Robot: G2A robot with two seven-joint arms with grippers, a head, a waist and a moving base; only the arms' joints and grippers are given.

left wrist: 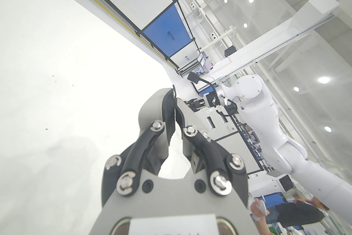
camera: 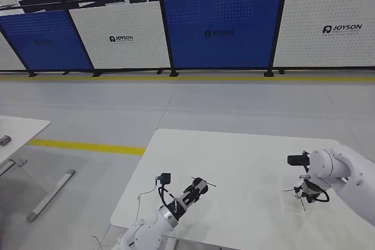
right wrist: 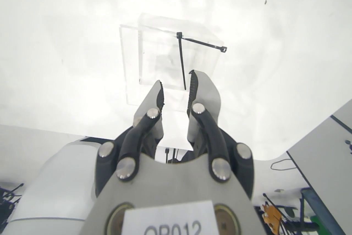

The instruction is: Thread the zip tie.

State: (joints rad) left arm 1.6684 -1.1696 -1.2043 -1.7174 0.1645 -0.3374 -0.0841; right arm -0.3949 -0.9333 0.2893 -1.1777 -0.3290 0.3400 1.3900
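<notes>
The left gripper, grey-fingered with black ribbed pads, is closed down to a hairline. It pinches a thin black zip tie at its tips. In the top view the strip sticks out sideways past the fingertips, above the open table top. The right gripper, of the same build, stands about a third open and clamps nothing. It hangs just over a clear acrylic block on the table's right side.

Two more ties lie on that block. The long black zip tie runs from its square head at the block's far edge back toward the gripper, and its tail tip ends between the open fingers, close to one pad. Whether it touches the pad I cannot tell. The second black zip tie slants away from that head to its own head at the block's corner. Whether it passes through the first head cannot be made out.

Both arms work over a plain white table, well apart from each other. Around it is a pale grey floor crossed by a yellow line. A side table stands to the left, and a row of blue and white perforated panels forms the back wall.

The panels carry a printed logo. Each gripper's base bears a white sticker with dark characters.
</notes>
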